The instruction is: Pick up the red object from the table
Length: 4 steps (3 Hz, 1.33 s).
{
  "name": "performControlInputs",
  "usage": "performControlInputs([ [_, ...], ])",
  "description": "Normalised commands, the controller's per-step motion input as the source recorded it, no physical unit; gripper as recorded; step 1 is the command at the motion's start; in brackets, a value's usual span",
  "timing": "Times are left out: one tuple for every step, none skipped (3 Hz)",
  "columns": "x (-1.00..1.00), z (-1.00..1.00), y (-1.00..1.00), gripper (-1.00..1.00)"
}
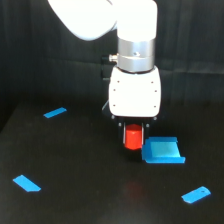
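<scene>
The red object [132,138] is a small stubby red-orange block sitting between the two dark fingers of my gripper [133,137], just under the white wrist housing [135,95]. The fingers press against its left and right sides, so the gripper is shut on it. A faint red sheen shows on the black table [90,165] below the block, which seems to hang slightly above the surface. Whether its underside still touches the table is hard to tell.
A blue square piece [162,151] lies right beside the gripper on the exterior view's right. Flat blue pieces lie at the far left [55,112], near left [27,183] and near right [196,194]. A dark curtain hangs behind.
</scene>
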Motion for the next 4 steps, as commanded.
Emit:
performControlInputs([
  [-0.04,1.0,-0.09,-1.0],
  [0.02,0.95,-0.03,-1.0],
  [0.01,1.0,-0.05,-0.97],
  [0.03,0.85,-0.06,-1.0],
])
